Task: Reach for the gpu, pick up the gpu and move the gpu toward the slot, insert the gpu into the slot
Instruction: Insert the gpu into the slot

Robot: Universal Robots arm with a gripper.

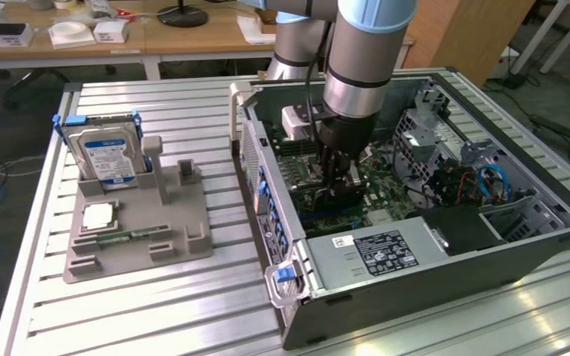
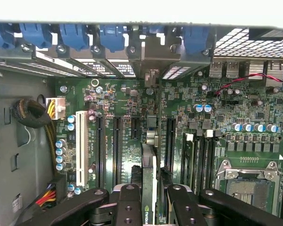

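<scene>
In the wrist view my gripper (image 2: 148, 209) is shut on the gpu (image 2: 149, 162), a dark card seen edge-on between my two black fingers (image 2: 127, 200). Its silver bracket (image 2: 151, 70) reaches the case's rear openings. The card stands upright on the green motherboard (image 2: 127, 101), in line with the long black slots (image 2: 117, 146) on either side. The slot beneath the card is hidden by it, and I cannot tell whether the card is seated. In the exterior view the gripper (image 1: 340, 189) is deep inside the open computer case (image 1: 414, 259), just above the motherboard (image 1: 389, 196).
The square silver processor socket (image 2: 245, 181) lies close beside the gripper. A white slot (image 2: 79, 146) and a cable bundle (image 2: 30, 113) lie on the other side. Outside the case, a grey holder (image 1: 136, 230) carries the blue-labelled hard drive (image 1: 107, 156) and a small memory stick (image 1: 116, 239).
</scene>
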